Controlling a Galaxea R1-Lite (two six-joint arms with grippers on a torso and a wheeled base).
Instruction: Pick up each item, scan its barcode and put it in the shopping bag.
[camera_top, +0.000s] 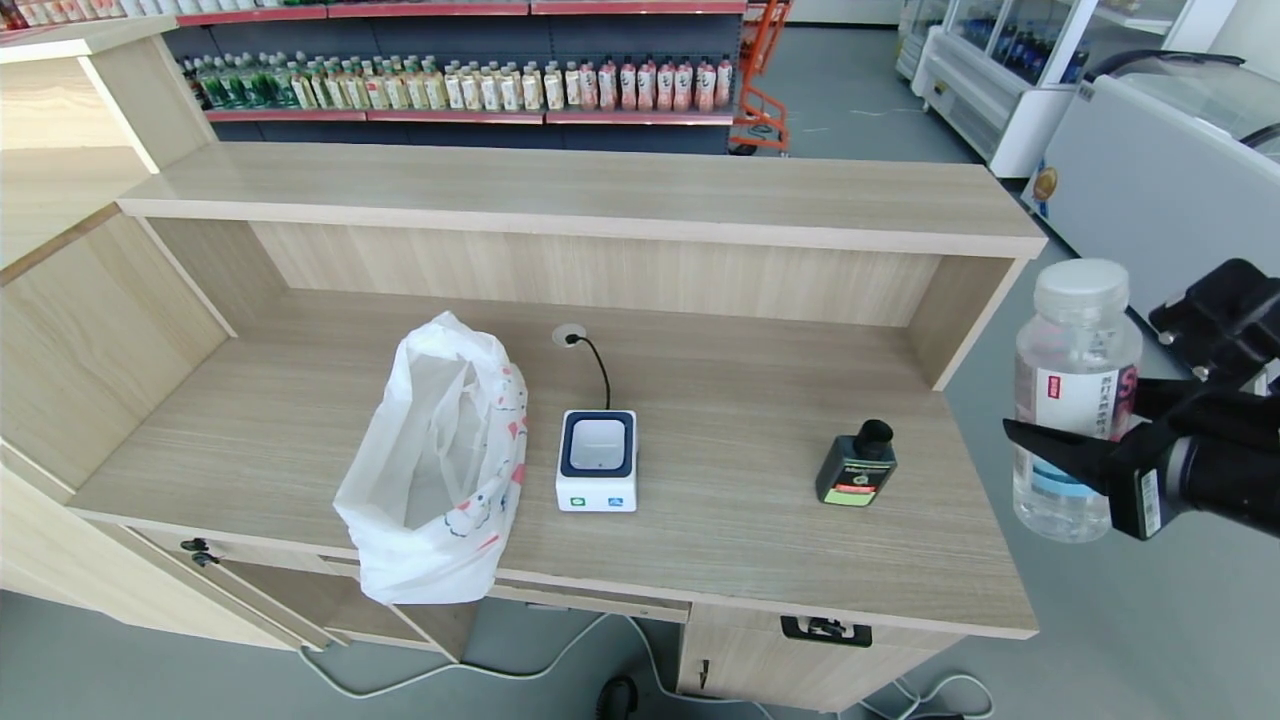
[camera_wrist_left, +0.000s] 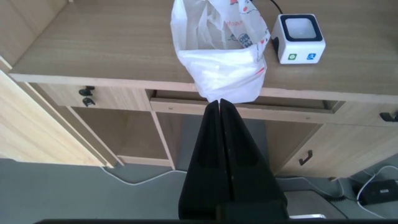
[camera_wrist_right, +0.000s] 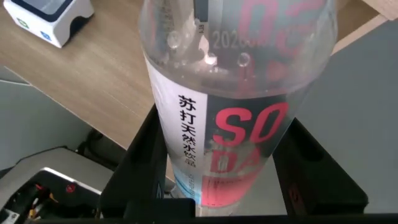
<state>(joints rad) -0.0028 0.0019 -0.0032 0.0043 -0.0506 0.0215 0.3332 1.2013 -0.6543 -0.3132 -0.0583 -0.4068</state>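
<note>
My right gripper (camera_top: 1085, 425) is shut on a clear water bottle (camera_top: 1072, 400) with a white cap and a red and white label, held upright in the air past the counter's right end. Up close, the bottle (camera_wrist_right: 236, 106) stands between the black fingers (camera_wrist_right: 137, 162). A white barcode scanner (camera_top: 597, 460) sits mid-counter, also seen as the scanner (camera_wrist_left: 300, 38) and the scanner (camera_wrist_right: 46, 18). To its left stands the open white shopping bag (camera_top: 440, 470), the same bag (camera_wrist_left: 219, 53). A small dark bottle (camera_top: 858, 465) stands right of the scanner. My left gripper (camera_wrist_left: 221, 106) is shut, hanging in front of the counter below the bag.
The wooden counter (camera_top: 720, 540) has a raised back shelf and side walls. A black cable (camera_top: 598, 365) runs from the scanner to a hole at the back. Drawers and cables lie below the front edge. Shelves with drinks and freezers stand behind.
</note>
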